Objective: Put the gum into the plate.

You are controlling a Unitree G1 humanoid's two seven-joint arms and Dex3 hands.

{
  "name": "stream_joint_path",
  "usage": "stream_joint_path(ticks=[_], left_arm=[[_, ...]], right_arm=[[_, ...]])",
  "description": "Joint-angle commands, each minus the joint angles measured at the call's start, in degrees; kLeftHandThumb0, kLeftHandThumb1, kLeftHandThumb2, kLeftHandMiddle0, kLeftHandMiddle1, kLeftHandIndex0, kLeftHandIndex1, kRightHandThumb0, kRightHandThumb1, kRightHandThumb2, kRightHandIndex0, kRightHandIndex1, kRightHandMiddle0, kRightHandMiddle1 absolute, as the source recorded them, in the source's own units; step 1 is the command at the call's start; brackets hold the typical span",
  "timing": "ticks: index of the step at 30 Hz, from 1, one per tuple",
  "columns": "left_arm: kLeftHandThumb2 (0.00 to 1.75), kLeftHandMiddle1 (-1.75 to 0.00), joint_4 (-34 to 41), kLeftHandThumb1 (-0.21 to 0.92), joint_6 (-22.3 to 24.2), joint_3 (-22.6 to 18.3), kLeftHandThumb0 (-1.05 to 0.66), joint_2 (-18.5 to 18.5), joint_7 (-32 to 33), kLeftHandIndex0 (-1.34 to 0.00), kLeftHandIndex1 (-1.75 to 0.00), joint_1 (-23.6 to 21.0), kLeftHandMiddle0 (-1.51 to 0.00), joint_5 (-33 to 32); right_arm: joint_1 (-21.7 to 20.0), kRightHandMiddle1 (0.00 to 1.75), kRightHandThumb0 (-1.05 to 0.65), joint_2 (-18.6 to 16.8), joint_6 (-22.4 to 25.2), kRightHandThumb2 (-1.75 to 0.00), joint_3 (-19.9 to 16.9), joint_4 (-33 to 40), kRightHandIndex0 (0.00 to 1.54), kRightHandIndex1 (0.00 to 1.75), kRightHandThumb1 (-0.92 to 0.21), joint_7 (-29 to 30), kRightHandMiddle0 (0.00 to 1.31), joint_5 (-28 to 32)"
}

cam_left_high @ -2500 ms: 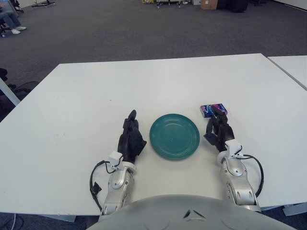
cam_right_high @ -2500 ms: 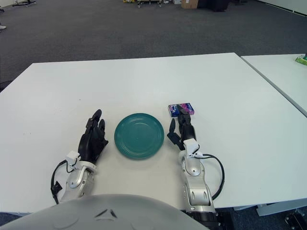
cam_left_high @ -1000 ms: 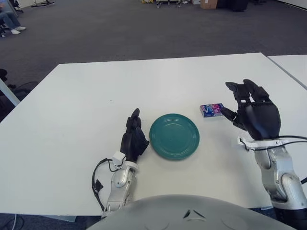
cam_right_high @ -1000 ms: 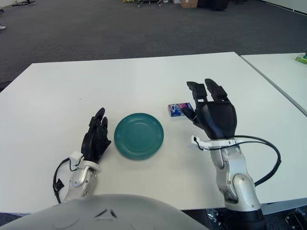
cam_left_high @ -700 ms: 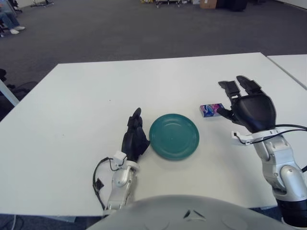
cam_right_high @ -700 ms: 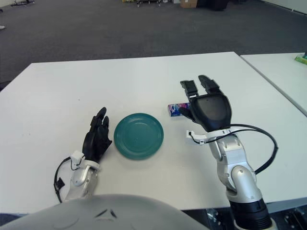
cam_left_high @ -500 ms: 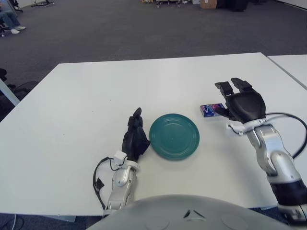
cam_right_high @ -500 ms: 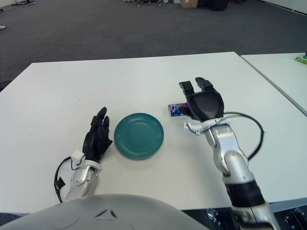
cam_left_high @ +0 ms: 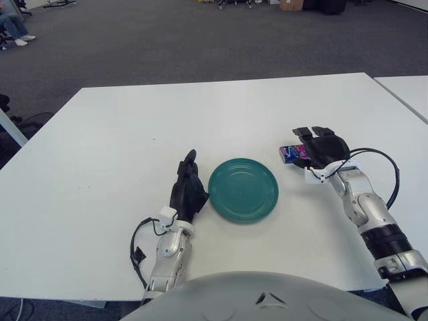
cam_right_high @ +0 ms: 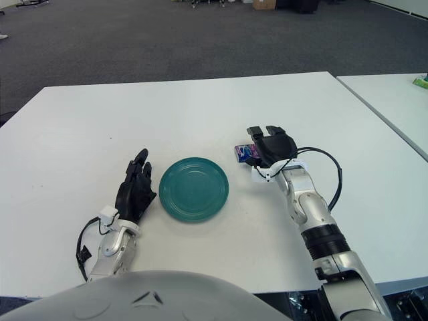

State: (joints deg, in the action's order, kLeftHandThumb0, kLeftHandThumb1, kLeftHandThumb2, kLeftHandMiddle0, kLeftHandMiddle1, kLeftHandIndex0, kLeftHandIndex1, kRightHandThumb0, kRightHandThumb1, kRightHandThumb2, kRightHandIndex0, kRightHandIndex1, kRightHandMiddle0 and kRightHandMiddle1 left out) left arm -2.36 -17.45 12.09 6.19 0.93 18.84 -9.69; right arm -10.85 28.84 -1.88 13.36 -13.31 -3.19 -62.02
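Note:
The gum [cam_left_high: 291,152], a small blue and purple pack, lies flat on the white table [cam_left_high: 120,134] to the right of the plate and slightly further back. My right hand [cam_left_high: 315,143] hovers right over it, palm down, fingers spread, covering the pack's right half; I cannot tell whether it touches. Nothing is held. The round teal plate [cam_left_high: 243,190] sits in the middle near me and holds nothing. My left hand [cam_left_high: 187,191] shows just left of the plate's rim, fingers relaxed and pointing away from me.
A second white table [cam_left_high: 409,93] adjoins on the right, with a green item [cam_right_high: 420,83] at its far edge. A black cable [cam_left_high: 381,175] loops from my right wrist. Grey carpet lies beyond the table.
My right hand rose from beside the plate, swung forward and came down over the gum pack. The left hand, plate and gum stayed put.

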Motion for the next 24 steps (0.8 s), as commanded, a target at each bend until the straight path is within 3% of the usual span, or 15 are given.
stream_joint_path(ticks=[1,24], left_arm=[[0.97,-0.02,-0.3,0.92,1.54,0.14,-0.91,2.96,0.46,0.0,-0.5,0.64,-0.11,-0.51],[0.98,0.0,0.0,0.92,0.64,1.59,-0.9,3.31,1.25,0.0,-0.42,0.6,-0.1,1.18]], right_arm=[[-2.94,0.37,-0.9,0.46,-0.56,-0.88,1.55,-2.78,0.27,0.01,-0.92,0.9,0.0,1.75],[-5.32,0.28,-0.9,5.57,-2.77,-1.01,7.66,-5.49,0.25,0.0,-0.92,-7.2,0.0,5.56]])
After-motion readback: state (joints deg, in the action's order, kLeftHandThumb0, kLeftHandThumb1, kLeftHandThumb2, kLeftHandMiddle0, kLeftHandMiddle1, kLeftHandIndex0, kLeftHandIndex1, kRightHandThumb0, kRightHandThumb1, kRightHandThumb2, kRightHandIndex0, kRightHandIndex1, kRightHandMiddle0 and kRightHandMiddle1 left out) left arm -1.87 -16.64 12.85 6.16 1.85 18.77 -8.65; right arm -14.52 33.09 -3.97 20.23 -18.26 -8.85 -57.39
